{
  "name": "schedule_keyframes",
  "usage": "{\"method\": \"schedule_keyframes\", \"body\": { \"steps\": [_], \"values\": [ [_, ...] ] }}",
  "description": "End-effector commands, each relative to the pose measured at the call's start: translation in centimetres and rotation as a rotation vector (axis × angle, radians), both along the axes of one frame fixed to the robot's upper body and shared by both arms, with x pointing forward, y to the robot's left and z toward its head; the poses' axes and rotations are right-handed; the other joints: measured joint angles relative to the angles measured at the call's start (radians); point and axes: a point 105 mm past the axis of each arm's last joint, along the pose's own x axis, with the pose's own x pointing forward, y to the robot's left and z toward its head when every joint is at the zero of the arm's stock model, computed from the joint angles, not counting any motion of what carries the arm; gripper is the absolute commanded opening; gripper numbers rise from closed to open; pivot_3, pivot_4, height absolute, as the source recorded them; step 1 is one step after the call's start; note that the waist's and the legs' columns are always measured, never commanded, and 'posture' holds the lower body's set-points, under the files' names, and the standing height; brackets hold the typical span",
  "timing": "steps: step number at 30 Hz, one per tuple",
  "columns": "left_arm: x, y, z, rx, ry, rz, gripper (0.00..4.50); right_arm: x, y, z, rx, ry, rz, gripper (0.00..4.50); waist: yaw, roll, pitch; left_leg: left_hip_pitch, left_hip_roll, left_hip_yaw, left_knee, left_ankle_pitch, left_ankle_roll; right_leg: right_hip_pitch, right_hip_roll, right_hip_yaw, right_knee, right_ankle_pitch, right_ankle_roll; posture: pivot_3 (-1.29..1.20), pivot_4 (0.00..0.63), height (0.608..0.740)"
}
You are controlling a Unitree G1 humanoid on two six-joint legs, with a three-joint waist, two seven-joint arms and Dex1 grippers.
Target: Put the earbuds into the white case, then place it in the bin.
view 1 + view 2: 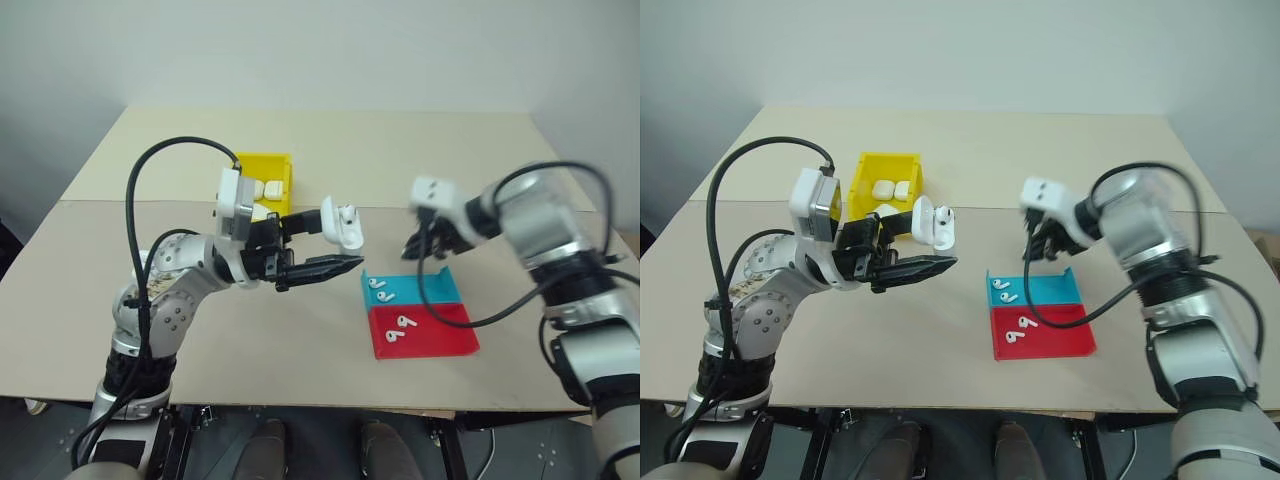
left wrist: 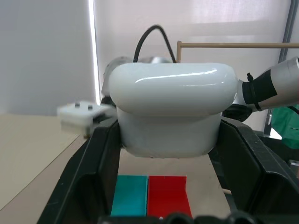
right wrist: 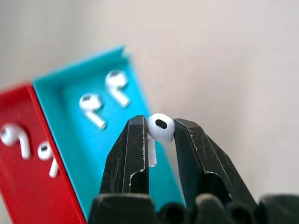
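Note:
My left gripper (image 1: 325, 245) is shut on the white case (image 1: 346, 228) and holds it above the table's middle; its lid looks open. In the left wrist view the case (image 2: 173, 112) sits clamped between the two black fingers (image 2: 100, 158). My right gripper (image 3: 161, 135) is shut on one earbud (image 3: 160, 127), pinching its head. It hangs above the far end of the teal tray (image 1: 440, 285), to the right of the case and apart from it. Two earbuds (image 1: 383, 291) lie in the teal tray, and two more earbuds (image 1: 397, 329) lie in the red tray (image 1: 440, 338). The yellow bin (image 1: 262, 163) stands behind the left gripper.
The bin holds white cases (image 1: 888, 188). The teal and red trays lie side by side near the table's front right. A seam runs across the tabletop (image 1: 100, 200) behind the grippers.

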Motion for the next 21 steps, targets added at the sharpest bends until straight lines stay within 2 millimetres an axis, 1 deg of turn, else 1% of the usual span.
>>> {"method": "schedule_keyframes", "body": {
  "steps": [1, 2, 4, 5, 9, 12, 14, 17, 21],
  "values": [
    [-0.3, 0.0, 0.8, -0.017, -0.03, -0.038, 2.78, -3.0, 0.7, 4.1, 0.299, -0.044, 0.034, 0.62, -0.001, 0.0, 0.0, 0.0, 0.0, 0.0, 0.0, 0.0, 0.0, 0.0, 0.0, 0.0, 0.0, 0.0, 0.0, 0.0, 0.15, 0.74],
    [-0.2, -0.1, 0.8, -0.014, -0.029, -0.043, 2.78, -4.4, 1.2, 5.5, 0.46, -0.091, 0.101, 0.62, -0.001, 0.0, 0.0, 0.0, 0.0, 0.0, 0.0, 0.0, 0.0, 0.0, 0.0, 0.0, 0.0, 0.0, 0.0, 0.0, 0.15, 0.74],
    [0.1, -0.2, 0.8, -0.011, -0.028, -0.051, 2.78, -6.6, 1.4, 7.2, 0.677, -0.169, 0.183, 0.62, -0.003, 0.0, 0.0, 0.0, 0.0, -0.002, 0.0, 0.0, 0.001, 0.001, 0.0, -0.001, 0.0, 0.0, 0.0, 0.0, 0.15, 0.74],
    [0.2, -0.2, 0.9, -0.01, -0.027, -0.056, 2.78, -7.7, 1.5, 7.6, 0.772, -0.193, 0.221, 0.62, -0.004, 0.0, 0.0, 0.0, 0.0, -0.002, 0.0, 0.0, 0.001, 0.001, 0.0, -0.001, -0.001, 0.0, 0.0, 0.0, 0.15, 0.74],
    [0.4, -0.5, 1.0, -0.002, -0.027, -0.079, 2.78, -10.5, 2.8, 8.1, 0.991, -0.187, 0.289, 0.62, -0.008, 0.0, 0.0, 0.001, 0.0, -0.003, 0.001, 0.0, 0.0, 0.001, 0.0, 0.0, 0.002, 0.0, 0.0, 0.0, 0.15, 0.74],
    [0.6, -0.7, 1.0, 0.003, -0.025, -0.09, 2.78, -12.3, 4.1, 8.3, 1.096, -0.197, 0.343, 0.62, -0.01, 0.0, 0.0, 0.003, 0.0, -0.003, 0.001, 0.001, -0.001, 0.002, 0.001, 0.0, 0.003, 0.0, 0.0, 0.0, 0.15, 0.74],
    [0.7, -0.9, 1.1, 0.005, -0.023, -0.093, 2.78, -13.1, 4.9, 8.4, 1.148, -0.194, 0.364, 0.62, -0.011, 0.0, 0.0, 0.003, 0.0, -0.003, 0.001, 0.001, -0.001, 0.002, 0.002, 0.0, 0.003, 0.0, -0.001, 0.0, 0.15, 0.74],
    [0.7, -1.1, 1.1, 0.004, -0.019, -0.096, 2.78, -13.5, 6.3, 7.9, 1.156, -0.199, 0.356, 0.62, -0.011, 0.0, 0.0, 0.003, 0.0, -0.003, 0.001, 0.001, -0.001, 0.002, 0.001, 0.0, 0.003, 0.0, 0.0, 0.0, 0.15, 0.74],
    [0.6, -1.0, 1.2, 0.005, -0.017, -0.099, 2.78, -13.2, 7.4, 7.2, 1.165, -0.197, 0.329, 0.62, -0.012, 0.0, 0.0, 0.003, 0.0, -0.003, 0.001, 0.001, -0.001, 0.001, 0.001, 0.0, 0.003, 0.0, 0.0, 0.0, 0.15, 0.74]
  ]
}}
